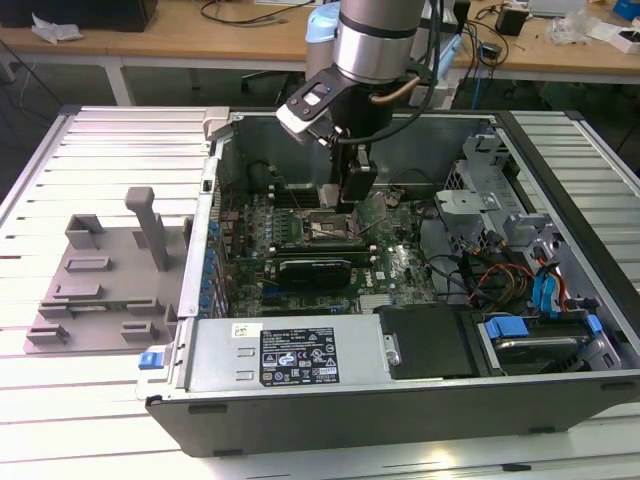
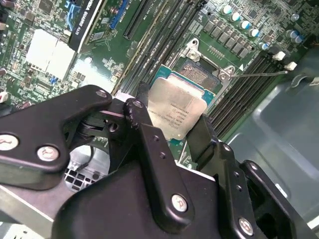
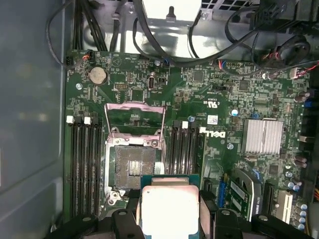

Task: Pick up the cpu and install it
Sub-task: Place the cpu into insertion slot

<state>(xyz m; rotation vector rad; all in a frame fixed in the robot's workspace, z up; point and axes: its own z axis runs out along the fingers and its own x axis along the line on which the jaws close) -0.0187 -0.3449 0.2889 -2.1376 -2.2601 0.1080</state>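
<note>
Cpu [image 3: 169, 211], edges in hand [image 2: 172, 117], near open socket [image 3: 132, 164]

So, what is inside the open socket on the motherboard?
In the first wrist view the socket shows bare contacts, nothing seated. The cpu, held by the gripper, covers one corner.

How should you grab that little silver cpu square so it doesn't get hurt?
Probably by two opposite thin edges, coming straight down onto its metal top. The cpu is flat and thin, so only its rim offers a hold. The fingers flank it that way now.
</note>
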